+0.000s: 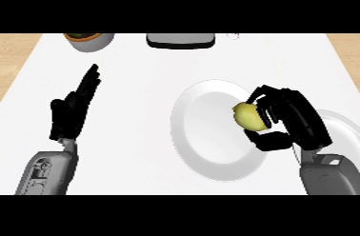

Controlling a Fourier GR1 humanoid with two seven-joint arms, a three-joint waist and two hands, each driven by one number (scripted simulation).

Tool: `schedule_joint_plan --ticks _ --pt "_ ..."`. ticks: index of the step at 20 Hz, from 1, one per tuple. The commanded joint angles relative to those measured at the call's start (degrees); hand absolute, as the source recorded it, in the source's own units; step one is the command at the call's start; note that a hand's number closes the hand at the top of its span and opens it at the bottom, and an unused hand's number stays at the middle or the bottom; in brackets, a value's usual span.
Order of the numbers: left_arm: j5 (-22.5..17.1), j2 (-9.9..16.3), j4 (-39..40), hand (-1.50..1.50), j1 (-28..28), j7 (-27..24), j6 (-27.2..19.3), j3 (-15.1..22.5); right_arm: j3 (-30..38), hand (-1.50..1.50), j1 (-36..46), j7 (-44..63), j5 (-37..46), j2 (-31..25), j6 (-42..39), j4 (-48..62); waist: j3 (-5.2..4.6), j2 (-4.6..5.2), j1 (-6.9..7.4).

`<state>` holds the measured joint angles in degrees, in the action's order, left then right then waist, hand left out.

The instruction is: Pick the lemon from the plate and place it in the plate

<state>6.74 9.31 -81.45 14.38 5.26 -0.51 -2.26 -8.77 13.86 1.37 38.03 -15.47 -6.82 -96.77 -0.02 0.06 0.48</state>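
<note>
A yellow lemon (249, 116) is held in my right hand (292, 117), whose fingers and thumb curl round it over the right part of a large white plate (207, 135). A second white plate (346, 123) lies further right, mostly hidden behind my right hand and forearm. My left hand (72, 109) rests open at the left of the counter, fingers straight and pointing away, holding nothing.
A white pot with a plant (89, 40) stands at the back left. A dark grey and white appliance (181, 40) sits at the back centre. Wooden edges show at the far left and right of the white counter (141, 87).
</note>
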Motion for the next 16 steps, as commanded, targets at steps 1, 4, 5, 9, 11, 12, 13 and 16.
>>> schedule_joint_plan --ticks 1,4,5,9,11,12,13,16 --pt "-0.08 -0.38 2.65 0.0 0.0 -2.29 -0.12 -0.72 -8.05 1.5 1.72 4.63 10.21 4.17 2.62 3.2 -0.02 0.02 -0.16" --pt "0.94 -0.46 0.35 0.0 3.14 2.07 -0.74 0.23 -10.66 1.5 6.02 6.73 16.06 5.63 3.48 9.54 0.01 0.0 0.03" --pt "1.02 -0.96 0.6 0.0 1.77 0.81 -0.54 0.71 -11.0 1.5 6.82 6.08 17.68 6.92 5.38 14.8 0.02 0.09 0.25" --pt "0.73 -1.42 -2.31 0.0 -2.76 -0.42 -0.25 1.15 -8.51 -1.5 8.71 7.55 15.53 14.25 8.73 27.68 0.05 0.14 0.83" --pt "-0.49 1.01 0.21 0.0 -0.28 -0.9 1.8 -1.0 -3.99 -1.5 10.74 3.62 10.49 13.98 7.76 32.01 0.05 0.19 0.32" --pt "0.75 -1.55 -0.94 0.0 1.12 1.59 0.13 1.31 -8.82 -1.5 12.0 6.77 8.99 15.25 12.77 35.6 0.08 0.28 0.88" --pt "0.27 0.94 -0.74 0.0 2.7 3.23 0.71 -1.03 -6.26 -1.5 10.82 3.83 8.52 15.3 12.7 35.33 0.06 0.12 0.18" --pt "0.81 -0.77 -3.79 0.0 -1.59 2.37 0.01 0.21 -5.3 -1.5 16.46 -1.27 6.87 15.38 15.62 45.07 0.05 0.07 0.28"
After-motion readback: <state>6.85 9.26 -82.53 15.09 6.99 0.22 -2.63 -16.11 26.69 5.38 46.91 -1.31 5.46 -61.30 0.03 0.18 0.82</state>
